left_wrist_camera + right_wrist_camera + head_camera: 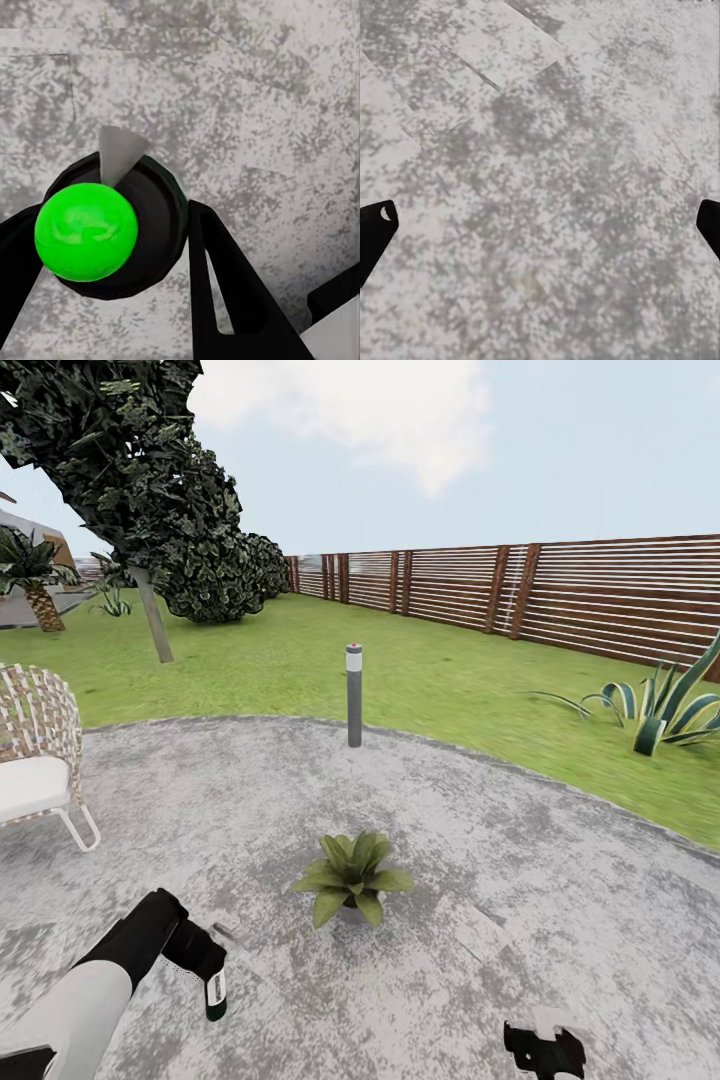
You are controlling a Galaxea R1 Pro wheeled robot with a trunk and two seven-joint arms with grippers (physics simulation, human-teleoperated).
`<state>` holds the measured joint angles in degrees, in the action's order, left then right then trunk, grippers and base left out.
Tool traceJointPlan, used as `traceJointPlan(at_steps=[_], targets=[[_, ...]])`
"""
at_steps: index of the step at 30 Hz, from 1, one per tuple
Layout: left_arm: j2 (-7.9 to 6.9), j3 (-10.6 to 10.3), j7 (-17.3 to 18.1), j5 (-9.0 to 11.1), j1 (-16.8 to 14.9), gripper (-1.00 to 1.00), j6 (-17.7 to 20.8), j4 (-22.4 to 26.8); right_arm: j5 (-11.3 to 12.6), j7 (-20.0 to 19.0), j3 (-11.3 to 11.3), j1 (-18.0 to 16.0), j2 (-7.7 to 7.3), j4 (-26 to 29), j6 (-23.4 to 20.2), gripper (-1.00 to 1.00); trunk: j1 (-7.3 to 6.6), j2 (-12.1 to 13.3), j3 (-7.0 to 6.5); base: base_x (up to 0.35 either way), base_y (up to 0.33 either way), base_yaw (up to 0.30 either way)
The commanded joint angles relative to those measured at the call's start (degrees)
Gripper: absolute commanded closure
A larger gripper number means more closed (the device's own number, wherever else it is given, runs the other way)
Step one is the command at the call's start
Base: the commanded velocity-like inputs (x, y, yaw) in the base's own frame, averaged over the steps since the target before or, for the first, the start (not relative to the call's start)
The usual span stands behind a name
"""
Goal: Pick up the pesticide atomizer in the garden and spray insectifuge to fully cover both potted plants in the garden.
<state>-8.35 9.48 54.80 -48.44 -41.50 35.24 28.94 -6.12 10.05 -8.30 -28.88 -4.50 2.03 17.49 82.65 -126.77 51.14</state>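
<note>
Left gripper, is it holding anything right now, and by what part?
The left gripper holds the pesticide atomizer, its fingers clamped on the dark body's sides. The right gripper is open and holds nothing.

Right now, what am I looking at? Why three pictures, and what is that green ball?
It's a robot in a pretend garden. The big picture comes from its head camera. It shows a plant on grey paving, a lamp post, a chair and a fence. The other two pictures come from cameras on its wrists. The left gripper holds a small spray bottle. The green ball is part of that bottle, seen close up. The right gripper is open, above bare paving.
</note>
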Motion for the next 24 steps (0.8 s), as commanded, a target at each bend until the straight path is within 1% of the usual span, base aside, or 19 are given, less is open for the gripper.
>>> traceJointPlan(at_steps=[1,5,14,22,24], targets=[[0.03,0.3,0.4,-0.3,-0.1,1.00,1.2,0.2,-0.6,0.1,-0.5,0.0,0.10,-0.1,0.2,-1.00,0.01,0.0,0.06,0.284,0.000,0.000],[0.00,0.3,0.5,-0.4,0.0,1.00,2.7,0.2,-0.6,0.1,-0.6,0.0,0.18,-0.1,0.2,-1.00,0.01,0.0,0.06,0.318,0.000,0.000],[-0.01,0.3,0.5,-0.3,0.1,1.00,3.0,0.1,-0.6,0.1,-0.6,0.0,0.19,-0.1,0.2,-1.00,0.01,0.0,0.06,0.335,-0.017,-0.005],[-0.09,0.1,0.5,-0.4,0.7,1.00,3.0,0.0,-0.6,0.2,-0.6,0.0,0.19,-0.1,0.2,-1.00,0.01,0.0,0.06,0.338,0.028,-0.224],[-0.13,-0.4,0.5,-0.5,0.8,1.00,2.9,-0.1,-0.6,0.2,-0.6,0.0,0.19,-0.1,0.2,-1.00,0.01,0.0,0.06,0.306,0.088,-0.110]])
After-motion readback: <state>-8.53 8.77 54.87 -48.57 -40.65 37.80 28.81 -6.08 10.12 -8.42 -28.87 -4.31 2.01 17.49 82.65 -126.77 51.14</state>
